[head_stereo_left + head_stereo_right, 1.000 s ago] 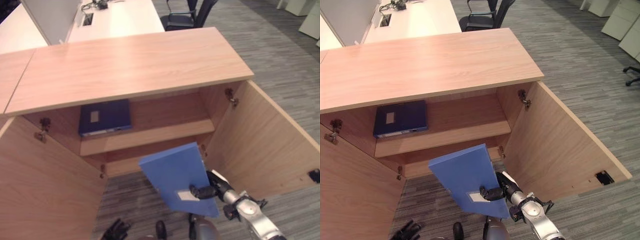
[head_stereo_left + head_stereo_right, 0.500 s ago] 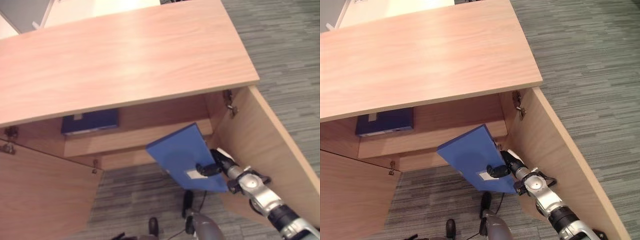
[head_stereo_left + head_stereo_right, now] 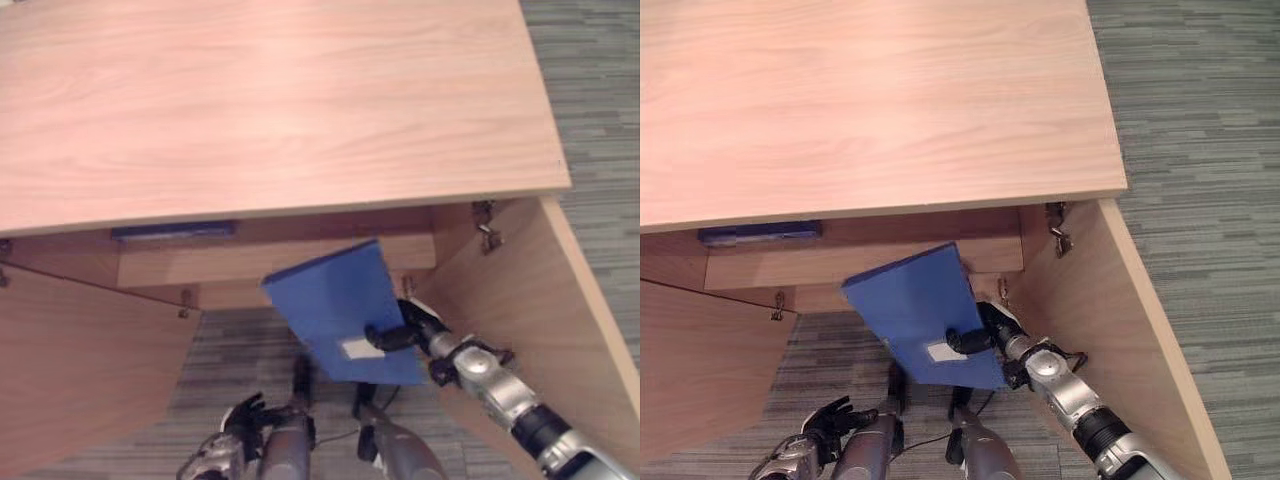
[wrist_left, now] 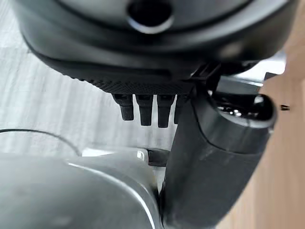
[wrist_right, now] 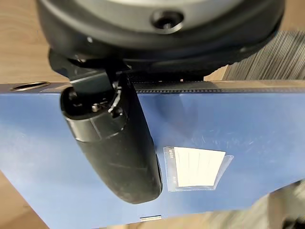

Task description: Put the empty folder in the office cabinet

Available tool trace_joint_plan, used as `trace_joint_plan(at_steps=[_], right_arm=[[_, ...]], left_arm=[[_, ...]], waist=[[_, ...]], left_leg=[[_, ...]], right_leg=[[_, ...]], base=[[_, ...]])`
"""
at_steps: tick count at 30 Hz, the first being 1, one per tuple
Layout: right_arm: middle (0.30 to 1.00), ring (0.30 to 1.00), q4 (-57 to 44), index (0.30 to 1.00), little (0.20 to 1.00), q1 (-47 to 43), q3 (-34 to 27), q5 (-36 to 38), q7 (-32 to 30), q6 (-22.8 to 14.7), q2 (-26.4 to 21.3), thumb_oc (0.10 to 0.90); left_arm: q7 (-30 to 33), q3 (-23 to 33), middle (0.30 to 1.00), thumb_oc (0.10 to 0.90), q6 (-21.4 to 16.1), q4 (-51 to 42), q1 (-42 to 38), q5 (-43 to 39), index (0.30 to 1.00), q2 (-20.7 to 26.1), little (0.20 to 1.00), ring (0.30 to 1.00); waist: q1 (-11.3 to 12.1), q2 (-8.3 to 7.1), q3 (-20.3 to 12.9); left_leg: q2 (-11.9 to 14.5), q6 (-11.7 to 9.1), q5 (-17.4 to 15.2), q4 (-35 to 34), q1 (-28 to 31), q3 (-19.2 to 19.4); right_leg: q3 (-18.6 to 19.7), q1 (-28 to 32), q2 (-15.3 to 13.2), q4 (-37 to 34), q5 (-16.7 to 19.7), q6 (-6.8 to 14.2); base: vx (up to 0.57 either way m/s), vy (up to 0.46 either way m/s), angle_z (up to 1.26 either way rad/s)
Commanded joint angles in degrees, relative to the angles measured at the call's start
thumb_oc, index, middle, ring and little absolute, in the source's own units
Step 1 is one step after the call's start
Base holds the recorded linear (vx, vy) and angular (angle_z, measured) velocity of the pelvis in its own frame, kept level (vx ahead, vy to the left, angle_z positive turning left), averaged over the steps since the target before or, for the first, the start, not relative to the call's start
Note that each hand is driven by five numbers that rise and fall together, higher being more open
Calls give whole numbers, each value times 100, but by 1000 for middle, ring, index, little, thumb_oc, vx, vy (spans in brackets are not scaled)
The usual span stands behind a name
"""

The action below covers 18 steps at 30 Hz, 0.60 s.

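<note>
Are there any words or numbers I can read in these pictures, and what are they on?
No text can be read anywhere.
White label on the blue folder held by the right hand: faint ruled lines, no readable words.
Dark folder on the cabinet shelf: only its edge shows, no text visible.

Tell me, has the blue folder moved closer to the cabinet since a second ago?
Yes. The folder, pinched by the right hand, now has its far edge at the shelf; earlier it hung well short of it.
</note>
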Motion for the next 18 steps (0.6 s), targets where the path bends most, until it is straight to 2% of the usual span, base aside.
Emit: trace_joint_plan(at_steps=[1,4,7,9,10,11,15,16,18], right_arm=[[300,300,-846,300,300,-270,-104,684,426,-723,160,400],[300,300,-826,300,300,-352,-86,989,483,-746,167,400],[300,300,-916,300,300,-773,48,1416,677,-721,114,400],[300,300,-1272,300,300,-1163,6,2657,838,-743,454,400],[300,300,-1376,300,300,-1310,-146,2996,819,-843,586,400],[300,300,-1492,300,300,-1604,-474,3691,708,-1173,864,400],[300,300,-1519,300,300,-2141,-1365,4763,435,-1934,1478,400],[300,300,-1508,300,300,-2430,-1970,5510,360,-2488,1948,400],[300,300,-1647,300,300,-2639,-2288,5759,310,-2957,2080,400]], left_arm=[[283,-329,900,800,142,455,821,568,900,155,900,900],[333,-422,900,800,62,293,789,606,900,245,900,900],[338,-545,900,800,-68,-44,785,498,900,407,900,900],[313,-747,900,800,-130,-189,884,536,900,435,900,900],[316,-816,900,800,-137,-230,933,564,900,445,900,900],[363,-927,900,800,-145,-327,971,557,900,479,900,900],[539,-1111,900,800,-145,-652,950,460,900,592,900,900],[751,-1276,900,800,-136,-992,892,415,900,672,900,900],[881,-1403,900,800,-115,-1223,858,456,900,744,900,900]], waist=[[98,-149,-338],[148,-143,-229],[299,-158,96],[413,-176,326],[451,-159,396],[499,-145,511],[600,-59,717],[670,38,853],[714,103,945]], left_leg=[[-143,341,-9,-65,236,-26],[-153,395,35,-166,254,66],[-198,479,-1,-3,-63,78],[-261,538,-92,429,-537,50],[-276,525,-220,531,-554,18],[-295,543,-280,713,-774,-7],[-383,583,-416,1077,-1219,-117],[-451,606,-511,1317,-1532,-214],[-500,626,-584,1519,-1790,-271]], right_leg=[[721,-402,-373,934,-382,653],[792,-566,-395,975,-340,658],[781,-978,-464,1154,-290,707],[717,-1331,-533,1344,-272,713],[716,-1330,-546,1417,-369,744],[689,-1490,-588,1517,-377,743],[631,-1837,-669,1823,-458,745],[597,-2094,-721,2061,-540,743],[555,-2313,-771,2280,-611,746]], base=[[-10,147,-54],[-44,148,-20],[-142,135,2],[-101,62,7],[-55,48,24],[-30,27,24],[-66,-2,18],[-78,-33,31],[-59,-41,29]])
